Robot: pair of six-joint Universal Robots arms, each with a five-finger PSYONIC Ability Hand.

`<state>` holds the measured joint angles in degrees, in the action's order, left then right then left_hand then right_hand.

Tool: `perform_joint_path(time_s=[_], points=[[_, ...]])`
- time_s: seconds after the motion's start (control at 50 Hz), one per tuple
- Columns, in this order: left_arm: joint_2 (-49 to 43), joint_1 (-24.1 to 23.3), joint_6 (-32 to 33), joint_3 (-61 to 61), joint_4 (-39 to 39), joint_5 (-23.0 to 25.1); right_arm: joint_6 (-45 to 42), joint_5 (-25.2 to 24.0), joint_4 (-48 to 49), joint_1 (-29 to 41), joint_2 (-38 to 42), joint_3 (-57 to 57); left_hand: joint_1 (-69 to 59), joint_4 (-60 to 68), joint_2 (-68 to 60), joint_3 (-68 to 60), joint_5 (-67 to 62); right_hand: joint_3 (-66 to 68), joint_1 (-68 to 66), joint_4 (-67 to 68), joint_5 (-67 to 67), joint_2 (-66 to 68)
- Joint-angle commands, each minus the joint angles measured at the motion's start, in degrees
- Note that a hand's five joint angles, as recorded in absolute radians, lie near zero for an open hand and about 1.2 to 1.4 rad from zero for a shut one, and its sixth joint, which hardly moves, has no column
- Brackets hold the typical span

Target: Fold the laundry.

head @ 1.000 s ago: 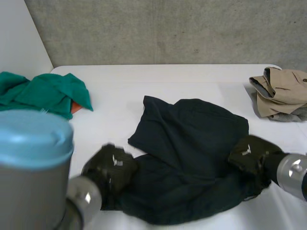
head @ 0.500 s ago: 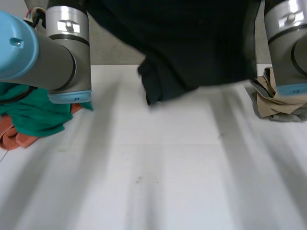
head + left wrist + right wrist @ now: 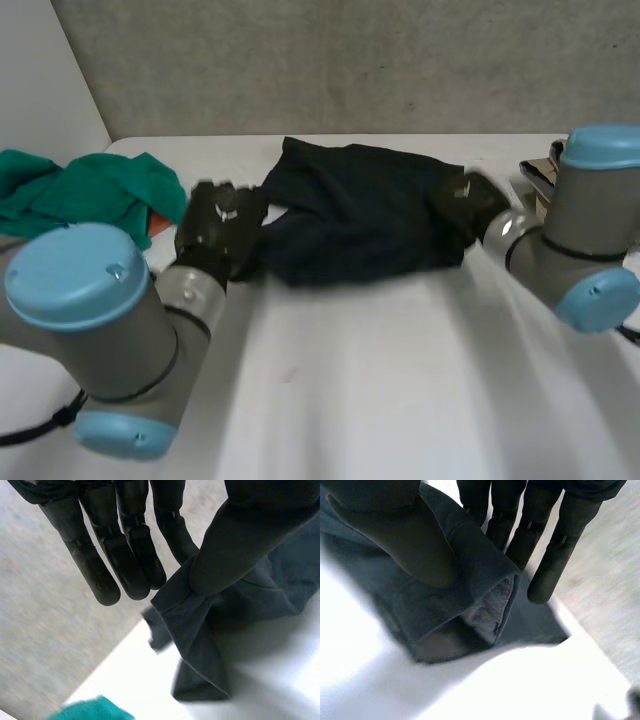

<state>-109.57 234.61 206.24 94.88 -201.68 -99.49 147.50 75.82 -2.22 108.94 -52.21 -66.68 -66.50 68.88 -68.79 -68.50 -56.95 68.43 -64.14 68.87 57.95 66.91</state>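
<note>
Here, left hand (image 3: pixel 218 225) and right hand (image 3: pixel 468 198) are pinching opposite ends of the dark garment (image 3: pixel 360 210) between thumb and fingers, stretching it over the far worktop (image 3: pixel 380 380); equal, gentle tension should flatten it.

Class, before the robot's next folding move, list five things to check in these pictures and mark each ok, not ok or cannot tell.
1. Pinch of the left hand on one end of the dark garment: ok.
2. Pinch of the right hand on its other end: ok.
3. Garment spread flat: not ok, bunched.
4. Green cloth apart from the garment: ok.
5. Bare table in front of it: ok.
</note>
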Motion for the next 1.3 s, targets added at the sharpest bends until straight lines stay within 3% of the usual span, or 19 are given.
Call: perform_joint_path(time_s=[0.02,0.12,0.26,0.42,0.52,0.64,0.8,1.06,1.18,1.3], points=[[0.3,0.1,-2.3,1.7,0.7,0.1,-0.9,-0.1,-6.8,-0.5,-0.6,-6.8,-13.5,11.1,-11.2,-11.5,-13.1,5.6,-9.9,5.2,6.1,7.2],[0.9,0.9,-2.5,1.7,0.7,0.1,7.3,-0.5,-6.9,-2.8,-4.8,-10.5,-13.5,11.1,-11.2,-11.5,-13.1,-15.1,10.8,-15.5,-14.6,-13.6],[0.9,2.4,-3.7,0.7,0.6,0.2,9.9,-2.5,-5.1,-5.7,-12.3,-18.6,-13.5,11.1,-11.2,-11.5,-13.1,-21.3,17.0,-21.8,-20.8,-19.8],[0.7,3.0,-5.1,-1.8,0.6,0.4,9.8,-5.6,-4.8,-8.2,-20.5,-28.0,-13.5,11.1,-11.2,-11.5,-13.1,-19.8,15.5,-20.3,-19.4,-18.3],[0.4,3.0,-5.0,-2.9,0.6,0.4,9.9,-6.1,-4.2,-8.2,-21.7,-32.2,-13.5,11.1,-11.2,-11.5,-13.1,-20.2,15.9,-20.6,-19.7,-18.6],[0.0,3.0,-5.0,-4.2,0.6,0.5,10.4,-6.1,0.9,-7.6,-20.3,-33.2,-13.5,11.1,-11.2,-11.5,-13.1,-21.3,17.0,-21.8,-20.9,-19.8],[-0.2,3.0,-5.0,-4.6,0.5,0.6,10.5,-3.1,13.2,-5.3,-11.7,-29.6,-13.5,11.1,-11.2,-11.5,-13.1,-25.0,20.7,-25.5,-24.6,-23.5],[-0.9,3.2,-5.0,-5.2,0.4,0.7,10.4,0.5,14.7,-0.1,1.1,-18.4,-13.5,11.1,-11.2,-11.5,-13.1,-22.7,18.4,-23.1,-22.2,-21.2],[-1.2,3.7,-5.0,-5.3,0.5,0.5,9.8,3.6,15.2,0.9,3.6,-15.1,-13.5,11.1,-11.2,-11.5,-13.1,9.5,-13.8,9.1,10.0,11.0],[-0.6,3.4,-5.2,-4.8,1.6,0.2,9.2,4.9,14.4,0.3,1.4,-15.4,-13.5,11.1,-11.2,-11.5,-13.1,11.6,-15.9,11.1,12.0,13.1]])
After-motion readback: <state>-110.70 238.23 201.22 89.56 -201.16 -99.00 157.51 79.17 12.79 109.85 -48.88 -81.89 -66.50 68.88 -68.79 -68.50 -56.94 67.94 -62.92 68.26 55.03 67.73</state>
